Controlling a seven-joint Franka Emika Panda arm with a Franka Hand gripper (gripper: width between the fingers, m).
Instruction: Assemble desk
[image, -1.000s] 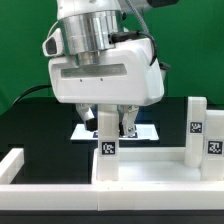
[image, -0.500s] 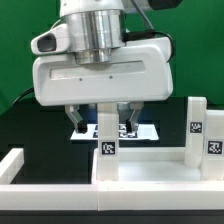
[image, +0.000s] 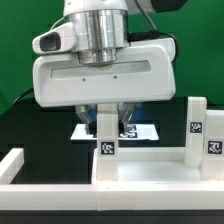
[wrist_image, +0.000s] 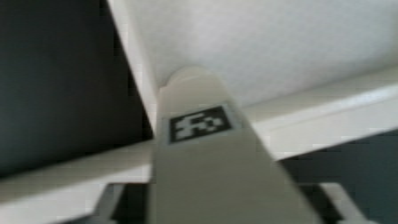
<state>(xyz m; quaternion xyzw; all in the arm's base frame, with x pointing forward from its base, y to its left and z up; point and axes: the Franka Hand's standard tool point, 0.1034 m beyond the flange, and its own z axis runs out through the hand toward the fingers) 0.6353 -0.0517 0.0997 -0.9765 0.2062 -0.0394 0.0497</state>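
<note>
Two fingers of the gripper flank an upright leg standing on the tabletop, but whether they clench it I cannot tell.

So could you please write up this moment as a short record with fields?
arm: gripper over the tabletop, astride an upright leg
jaws: one finger each side of that leg; contact unclear
other legs: two upright toward the exterior view's right
behind: marker board flat on the black table
wrist view: tagged leg between the fingers
</note>
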